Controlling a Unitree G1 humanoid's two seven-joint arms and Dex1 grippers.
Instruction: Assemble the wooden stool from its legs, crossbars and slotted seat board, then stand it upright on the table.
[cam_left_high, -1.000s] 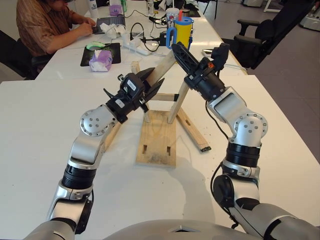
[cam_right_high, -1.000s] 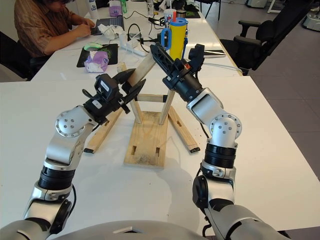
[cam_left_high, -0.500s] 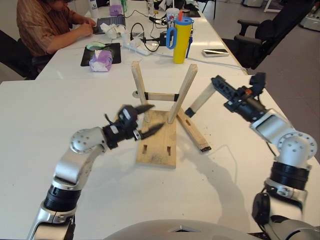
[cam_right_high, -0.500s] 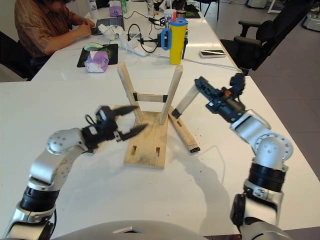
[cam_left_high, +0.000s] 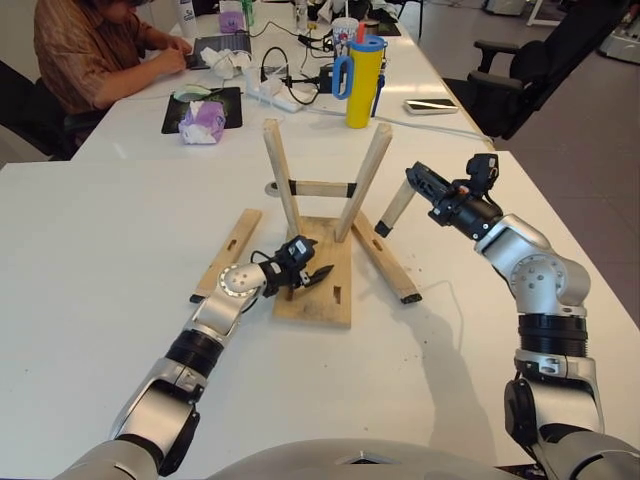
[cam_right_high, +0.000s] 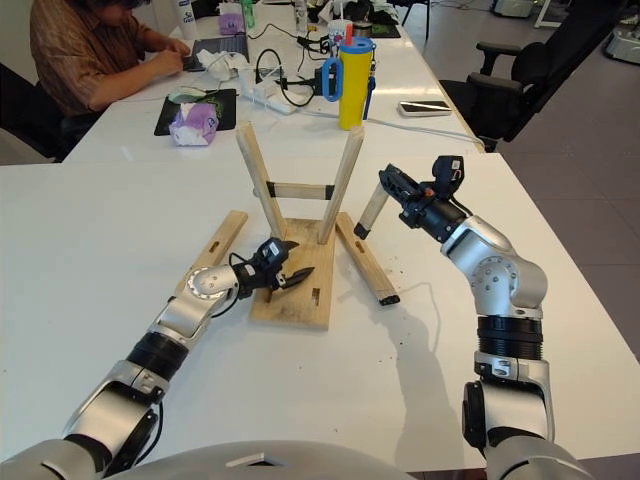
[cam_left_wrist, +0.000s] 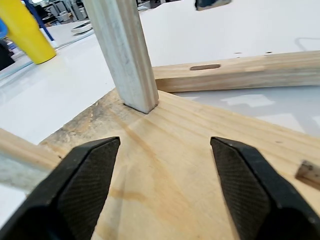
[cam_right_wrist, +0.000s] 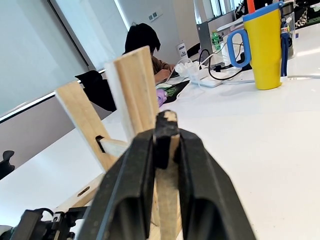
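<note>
One loose leg lies flat left of the seat board. Left gripper hovers low over the board, jaws apart (near the foot of the left upright leg). That leg and the right upright leg stand slotted, with the crossbar between them. Right gripper is clamped on a tilted crossbar above a lying leg.

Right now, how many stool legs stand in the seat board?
2: the left leg and the right leg, both standing splayed at the far end of the seat board, joined by a crossbar.

left arm low, forward | left claw spread wide | right arm raised | right claw clamped on crossbar
</note>
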